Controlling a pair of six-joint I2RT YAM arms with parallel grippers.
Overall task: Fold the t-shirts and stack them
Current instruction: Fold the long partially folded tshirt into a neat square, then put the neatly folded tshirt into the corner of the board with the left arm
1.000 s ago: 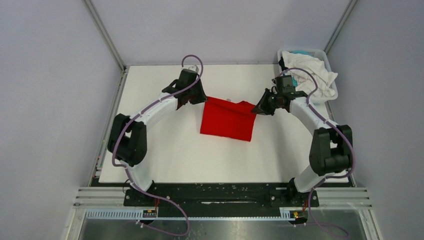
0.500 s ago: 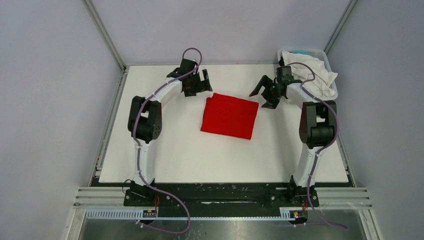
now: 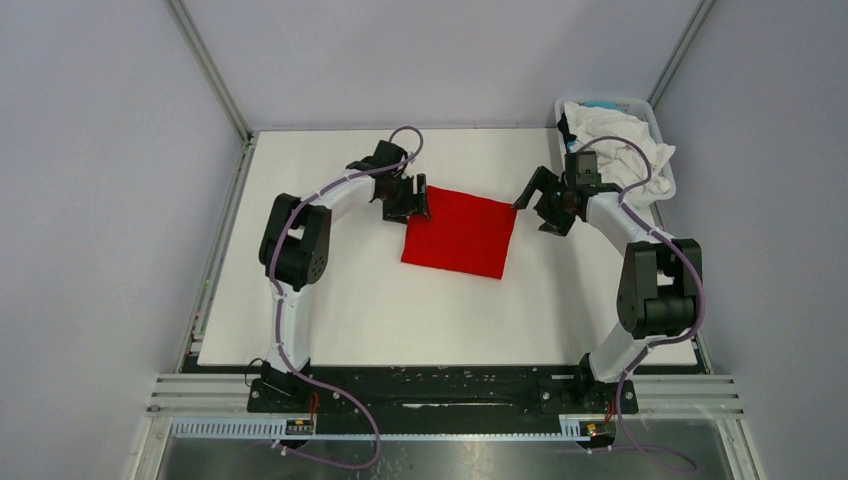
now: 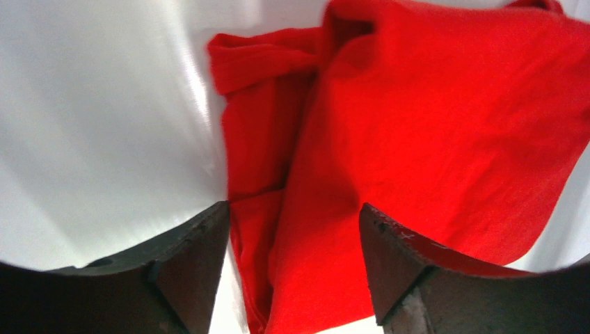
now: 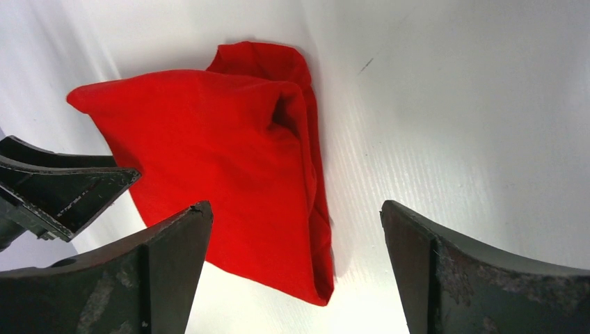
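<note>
A bright red t-shirt (image 3: 458, 235) lies folded into a rough square in the middle of the white table (image 3: 350, 310). My left gripper (image 3: 416, 203) is down at its far left corner. In the left wrist view this gripper (image 4: 292, 233) is open, straddling the layered red edge (image 4: 431, 125), which is not pinched. My right gripper (image 3: 536, 208) hovers just off the far right corner. In its own view it (image 5: 296, 226) is wide open, and the shirt's folded corner (image 5: 222, 153) lies below between its fingers. More t-shirts, a white one (image 3: 628, 150) and a turquoise one (image 3: 600, 103), are heaped at the back right.
The white lattice basket (image 3: 660, 122) holding the heaped shirts stands at the table's far right corner, close behind my right wrist. The left gripper's fingers (image 5: 66, 191) show at the left of the right wrist view. Metal frame posts rise at both far corners.
Both grippers went from shut on the red shirt's far corners to open, and the shirt settled flat. The arms drew back, then returned to those corners. The left jaws have narrowed a little.
</note>
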